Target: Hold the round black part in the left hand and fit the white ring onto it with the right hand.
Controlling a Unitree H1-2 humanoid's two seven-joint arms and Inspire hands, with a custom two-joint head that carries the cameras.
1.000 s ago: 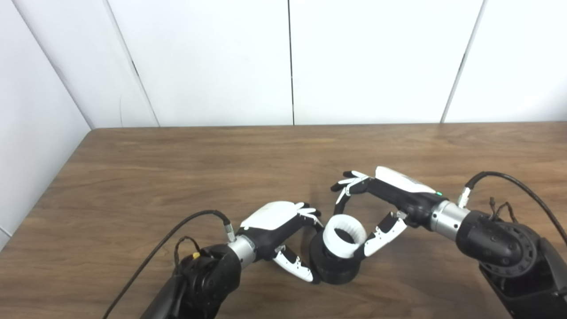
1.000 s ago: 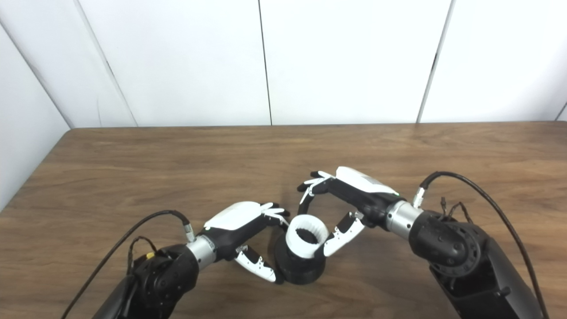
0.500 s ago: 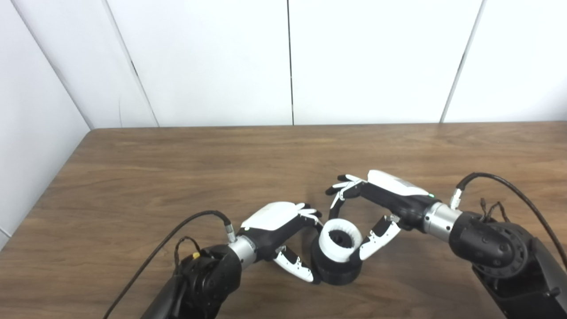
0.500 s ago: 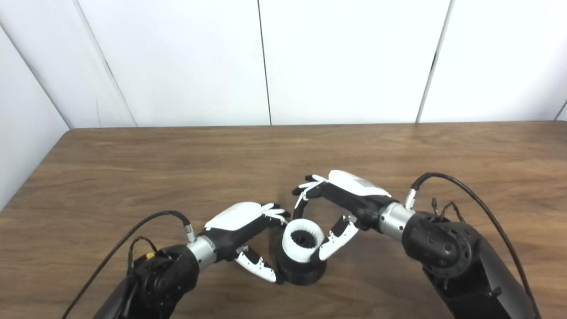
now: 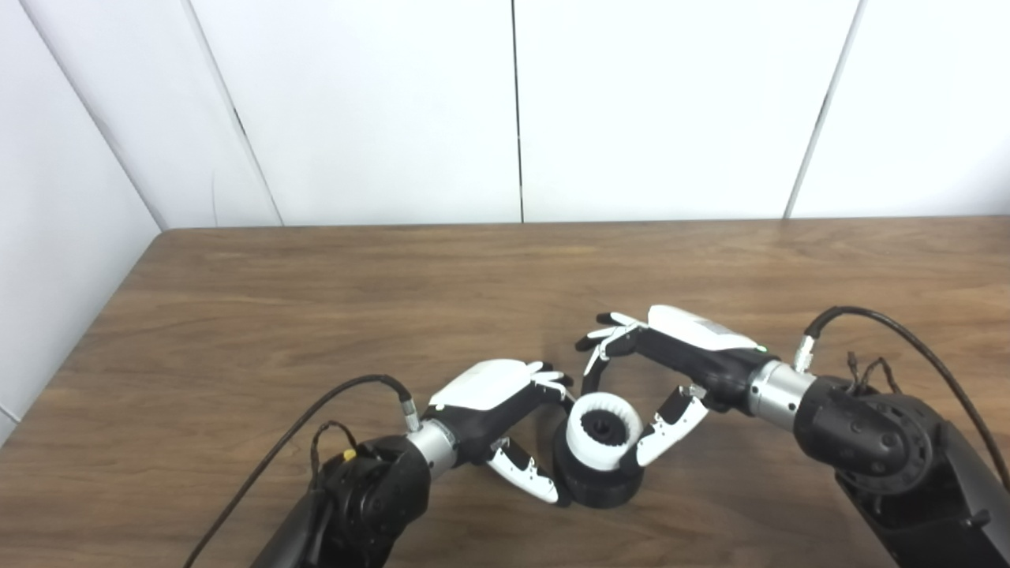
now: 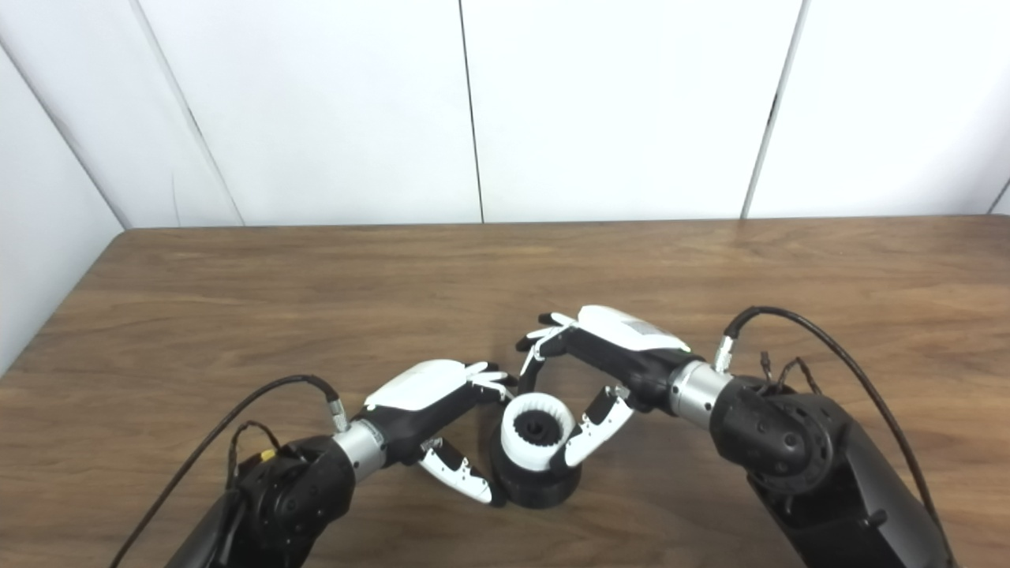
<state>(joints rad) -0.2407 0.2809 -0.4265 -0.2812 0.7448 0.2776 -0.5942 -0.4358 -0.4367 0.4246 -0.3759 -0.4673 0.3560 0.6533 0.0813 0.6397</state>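
Note:
The round black part (image 5: 598, 486) stands on the wooden table (image 5: 316, 315) near its front edge. My left hand (image 5: 505, 402) grips its left side, thumb low in front and fingers behind. The white ring (image 5: 606, 431), toothed inside, sits over the part's black centre hub. My right hand (image 5: 671, 371) holds the ring, thumb against its right side and fingers curled over its far rim. The same scene shows in the right eye view: the black part (image 6: 535, 485), the ring (image 6: 540, 431), the left hand (image 6: 430, 402) and the right hand (image 6: 604, 359).
Black cables arch from both wrists, the left cable (image 5: 316, 410) and the right cable (image 5: 892, 319). White wall panels (image 5: 513, 110) stand behind the table's far edge, and a side wall runs along the table's left edge.
My right hand has shifted left and lowered the ring from a tilted pose above the black part until it sits level around the hub. The left hand has not moved.

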